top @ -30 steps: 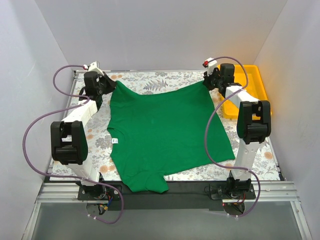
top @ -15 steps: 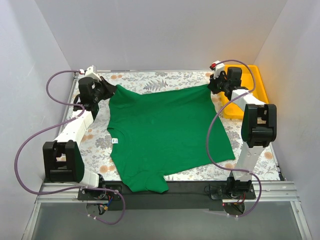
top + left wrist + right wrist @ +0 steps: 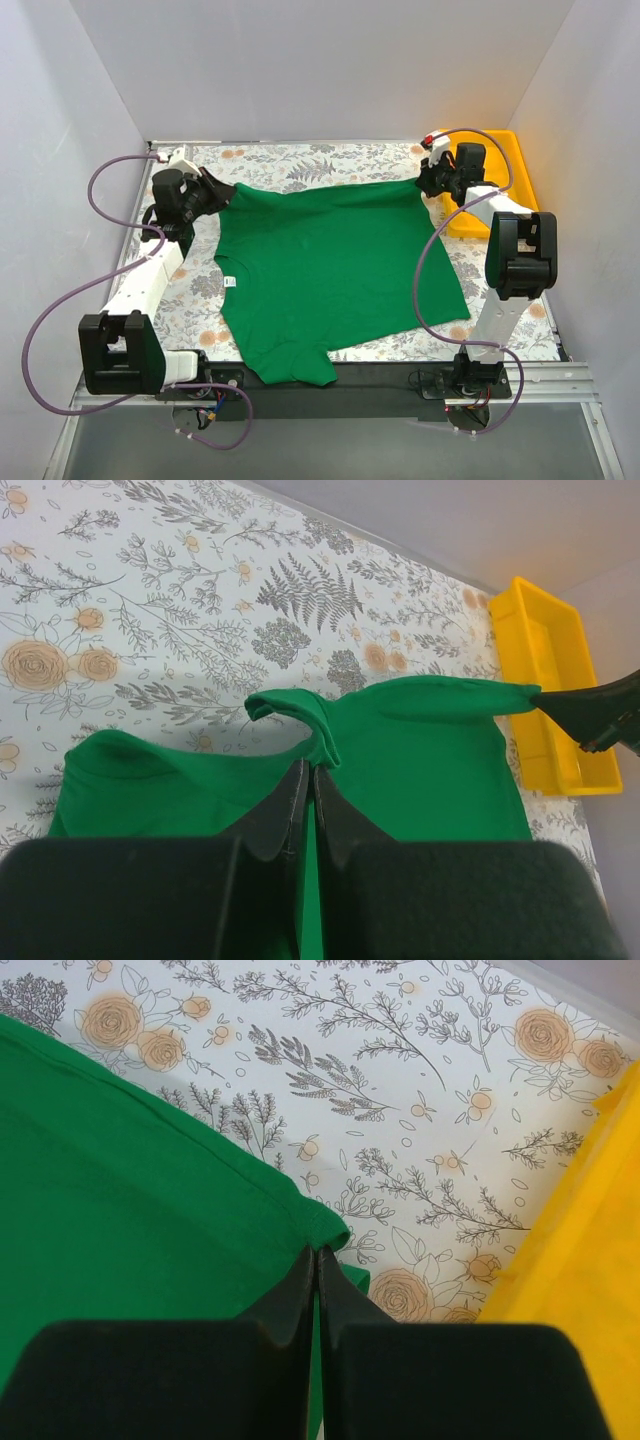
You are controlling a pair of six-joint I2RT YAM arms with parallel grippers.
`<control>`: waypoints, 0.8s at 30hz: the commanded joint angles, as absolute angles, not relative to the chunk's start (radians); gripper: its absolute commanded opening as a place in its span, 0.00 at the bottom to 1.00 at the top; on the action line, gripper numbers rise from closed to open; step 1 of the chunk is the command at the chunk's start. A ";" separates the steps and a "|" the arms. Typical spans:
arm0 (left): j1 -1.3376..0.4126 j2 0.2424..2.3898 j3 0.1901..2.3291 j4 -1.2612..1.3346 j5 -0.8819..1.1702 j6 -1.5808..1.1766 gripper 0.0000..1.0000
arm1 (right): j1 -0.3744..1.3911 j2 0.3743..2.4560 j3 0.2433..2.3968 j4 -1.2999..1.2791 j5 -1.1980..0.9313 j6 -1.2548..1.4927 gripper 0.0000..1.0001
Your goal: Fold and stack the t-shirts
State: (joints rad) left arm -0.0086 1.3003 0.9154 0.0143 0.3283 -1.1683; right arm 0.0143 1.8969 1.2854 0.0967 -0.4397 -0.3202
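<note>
The green t-shirt [image 3: 330, 270] lies spread on the floral table, its white neck label [image 3: 229, 282] at the left edge. My left gripper [image 3: 218, 192] is shut on the shirt's far left corner. My right gripper [image 3: 424, 183] is shut on the far right corner. The far edge runs taut and straight between them, slightly raised. In the left wrist view the fingertips [image 3: 312, 770] pinch a curled fold of green cloth [image 3: 430, 770]. The right wrist view shows the fingertips [image 3: 318, 1252] closed on the hemmed corner [image 3: 120, 1210].
A yellow tray [image 3: 495, 190] stands at the far right, close beside my right gripper; it also shows as the yellow tray [image 3: 545, 670] and the yellow tray [image 3: 590, 1260]. The floral table cover [image 3: 300, 160] is bare beyond the shirt. White walls enclose three sides.
Both grippers have drawn the shirt's far corners toward the near side and slightly apart, straightening the far edge. The left arm's elbow has swung down toward the near left.
</note>
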 commanded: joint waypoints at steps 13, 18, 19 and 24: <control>-0.006 1.132 0.833 -0.057 0.383 -1.197 0.00 | -0.029 1.856 1.285 0.132 -0.430 -0.339 0.01; -0.006 1.103 0.802 -0.064 0.403 -1.207 0.00 | -0.029 1.871 1.301 0.130 -0.423 -0.336 0.01; -0.006 1.098 0.799 -0.066 0.408 -1.209 0.00 | -0.029 1.873 1.305 0.132 -0.425 -0.334 0.01; -0.006 1.086 0.788 -0.077 0.425 -1.209 0.00 | -0.029 1.887 1.318 0.130 -0.434 -0.328 0.01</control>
State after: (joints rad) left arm -0.0086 1.1271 0.7929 -0.0616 0.3943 -1.2057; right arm -0.0250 1.8969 1.2732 0.1001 -0.4320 -0.3252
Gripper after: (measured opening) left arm 0.017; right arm 0.021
